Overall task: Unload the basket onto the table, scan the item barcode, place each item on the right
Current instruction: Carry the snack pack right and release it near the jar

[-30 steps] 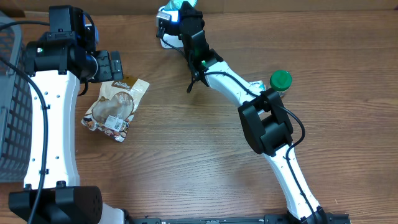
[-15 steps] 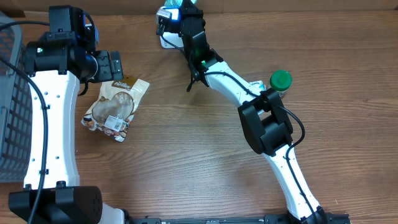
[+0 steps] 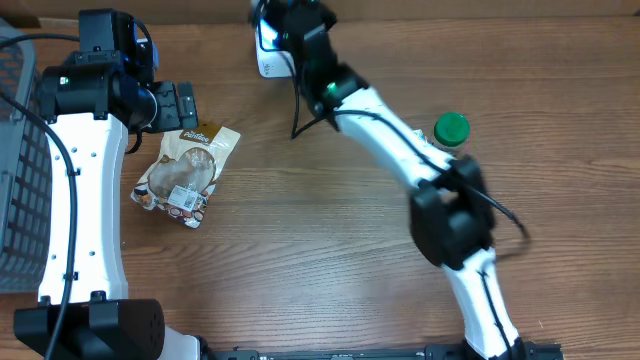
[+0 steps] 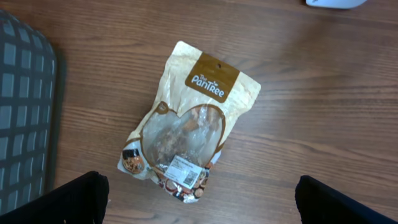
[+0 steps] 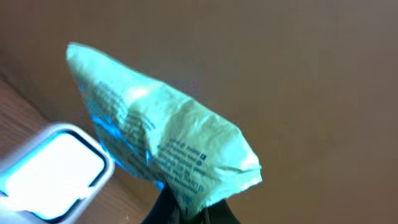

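My right gripper is shut on a corner of a pale green printed packet. The packet hangs beside the white scanner, whose face glows bright. In the overhead view that gripper sits at the table's far edge, over the scanner, and hides the packet. My left gripper is open, its dark fingertips wide apart above the table. A tan Pantree snack bag lies flat beneath it, barcode label face up near its lower end. The bag lies just below the left gripper.
A grey mesh basket stands along the left edge of the table and shows in the left wrist view too. A bottle with a green lid stands at the right, close to the right arm's elbow.
The right arm has swung: its wrist moved a little up and left over the scanner and its elbow shifted right. The left arm and the snack bag have not moved.
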Action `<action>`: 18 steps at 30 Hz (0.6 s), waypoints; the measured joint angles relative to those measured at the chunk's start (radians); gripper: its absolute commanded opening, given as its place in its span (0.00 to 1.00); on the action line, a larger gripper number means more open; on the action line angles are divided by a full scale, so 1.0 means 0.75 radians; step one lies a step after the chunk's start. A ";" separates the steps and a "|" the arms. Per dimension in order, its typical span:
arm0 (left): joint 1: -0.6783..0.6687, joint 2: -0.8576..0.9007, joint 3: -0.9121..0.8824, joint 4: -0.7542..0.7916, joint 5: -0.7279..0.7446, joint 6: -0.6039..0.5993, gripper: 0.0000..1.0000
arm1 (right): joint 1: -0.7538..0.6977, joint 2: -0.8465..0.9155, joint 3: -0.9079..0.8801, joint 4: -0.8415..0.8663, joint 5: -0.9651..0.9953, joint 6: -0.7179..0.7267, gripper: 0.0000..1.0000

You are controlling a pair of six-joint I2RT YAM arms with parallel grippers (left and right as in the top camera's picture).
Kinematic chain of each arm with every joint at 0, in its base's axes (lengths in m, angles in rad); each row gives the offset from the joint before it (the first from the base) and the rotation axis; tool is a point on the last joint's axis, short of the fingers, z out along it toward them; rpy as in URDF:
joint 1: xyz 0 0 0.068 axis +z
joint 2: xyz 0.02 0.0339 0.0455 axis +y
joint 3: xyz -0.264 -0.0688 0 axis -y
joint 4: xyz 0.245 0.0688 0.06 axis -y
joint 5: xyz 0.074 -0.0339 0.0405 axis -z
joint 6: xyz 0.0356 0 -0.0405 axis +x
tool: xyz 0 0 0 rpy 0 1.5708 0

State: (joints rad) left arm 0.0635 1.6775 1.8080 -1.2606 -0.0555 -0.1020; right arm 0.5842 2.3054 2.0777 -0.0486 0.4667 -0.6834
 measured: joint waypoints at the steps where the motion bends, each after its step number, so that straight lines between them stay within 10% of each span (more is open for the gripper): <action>1: 0.000 0.000 0.000 0.001 -0.001 0.000 1.00 | 0.000 -0.076 -0.001 -0.110 0.005 0.138 0.04; 10: 0.000 0.000 0.000 0.001 -0.002 0.000 1.00 | 0.000 -0.625 0.031 -1.245 0.008 1.172 0.04; 18: 0.000 0.000 0.000 0.001 -0.002 0.000 1.00 | -0.021 -0.613 -0.108 -1.669 -0.034 1.798 0.04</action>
State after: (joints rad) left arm 0.0635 1.6775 1.8080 -1.2602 -0.0566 -0.1020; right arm 0.5686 1.8454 1.9968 -1.3006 0.4412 0.6651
